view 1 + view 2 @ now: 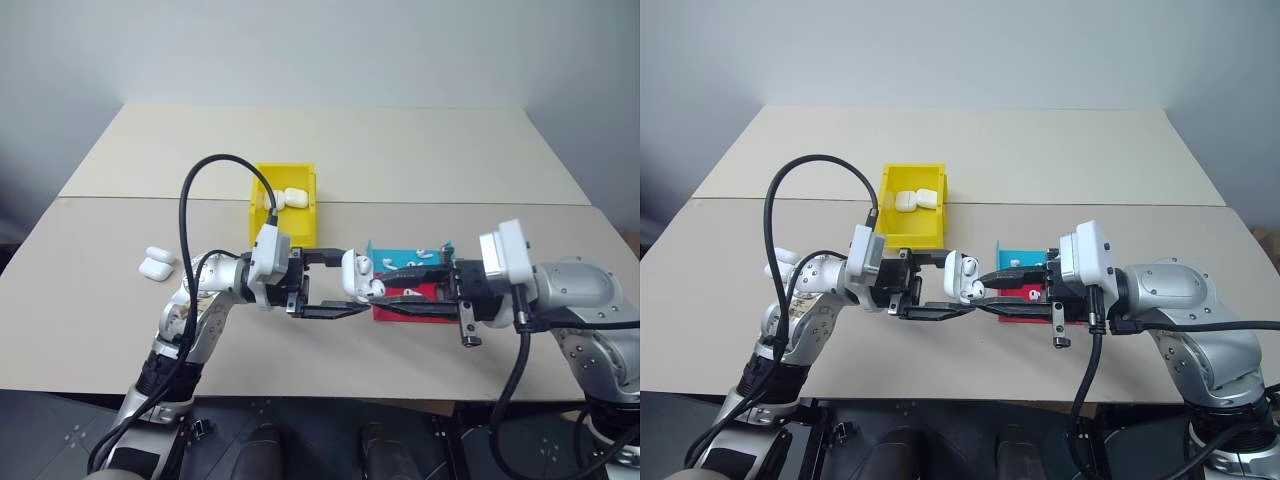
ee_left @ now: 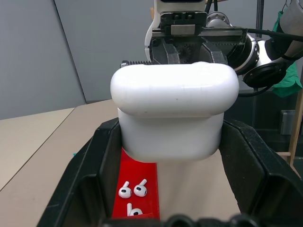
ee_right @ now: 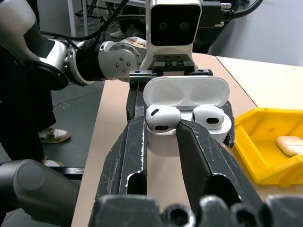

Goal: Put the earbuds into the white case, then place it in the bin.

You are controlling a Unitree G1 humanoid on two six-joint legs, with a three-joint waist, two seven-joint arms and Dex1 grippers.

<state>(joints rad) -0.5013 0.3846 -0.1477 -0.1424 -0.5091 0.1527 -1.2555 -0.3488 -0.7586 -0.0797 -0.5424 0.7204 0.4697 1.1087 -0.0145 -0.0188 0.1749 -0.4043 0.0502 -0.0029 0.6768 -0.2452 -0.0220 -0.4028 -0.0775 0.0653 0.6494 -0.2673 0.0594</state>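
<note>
The white case (image 1: 357, 276) is held above the table (image 1: 420, 160), between the two arms, with its lid flipped open. It is clamped by the left gripper (image 1: 345, 283), whose black fingers (image 2: 97, 175) are pressed against its two narrow sides, so the long axis of the case is spanned by the jaws. The open mouth of the case is turned toward the right arm, and the hinged lid is folded back on the side away from that arm; in the left wrist view the closed back and the lid's outer shell are seen.

Two earbuds (image 3: 162, 118) are side by side in the case, their rounded heads showing at the mouth, one seated and the other still sticking out of its socket. The right gripper (image 3: 162, 124) is closed on the head of one of them, the fingertips being met at either side of it.

The bin (image 1: 285, 205) is set on the table beyond the left gripper, well apart from the held case, with white cases (image 1: 287, 197) lying inside. A shallow red tray (image 2: 142, 189) with loose earbuds (image 2: 133, 190) is placed under the grippers, and a blue tray (image 1: 395, 258) just behind it. Two more white cases (image 1: 156, 263) are left on the table to the robot's left
</note>
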